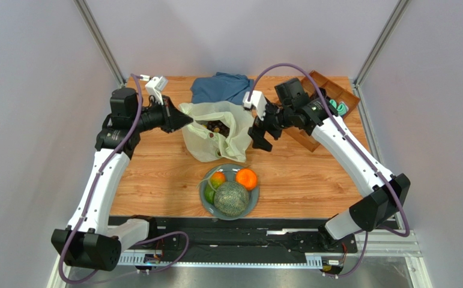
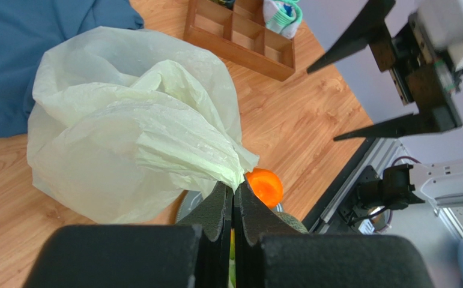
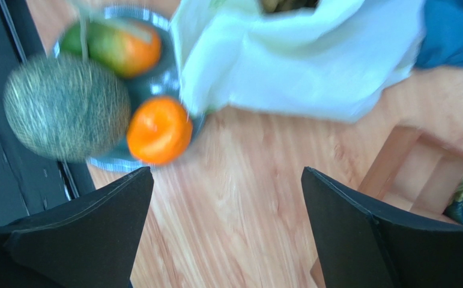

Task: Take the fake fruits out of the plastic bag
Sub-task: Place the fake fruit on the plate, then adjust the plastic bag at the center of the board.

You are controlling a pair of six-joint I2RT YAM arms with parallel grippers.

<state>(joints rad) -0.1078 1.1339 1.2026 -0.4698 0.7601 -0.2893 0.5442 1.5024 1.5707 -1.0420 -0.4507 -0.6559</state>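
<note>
pale walls are closing in a wooden tabletop [image 1: 155, 180], where a thin translucent yellow-green plastic bag [image 1: 212, 144] is lying at the middle with its mouth gaping upward. small dark and tan fake pieces [image 1: 217, 126] are sitting inside that mouth. just near of the bag, a round grey-blue plate [image 1: 255, 201] is holding a large netted green melon [image 1: 231, 198], a bright orange [image 1: 246, 178] and a green-and-orange fruit [image 1: 215, 179]. a crumpled blue cloth [image 1: 221, 87] is touching the bag's far side.

the left gripper [image 2: 233, 191] is clenching a fold of the bag's left rim, propping the mouth up. the right gripper [image 3: 227, 174] is hanging spread wide and empty just right of the bag, over bare wood.

several things are looking risky from here. the film is looking slick and thin, so the pinched fold is likely slipping free under any tug, letting the mouth collapse over the pieces. the wide fingers reaching in are liable to be catching plastic along with fruit, dragging the whole bag toward the plate. the pieces are small and round, so a loose squeeze is risking one popping out and rolling. the plate is crowding up, and the orange is sitting at its rim.
</note>
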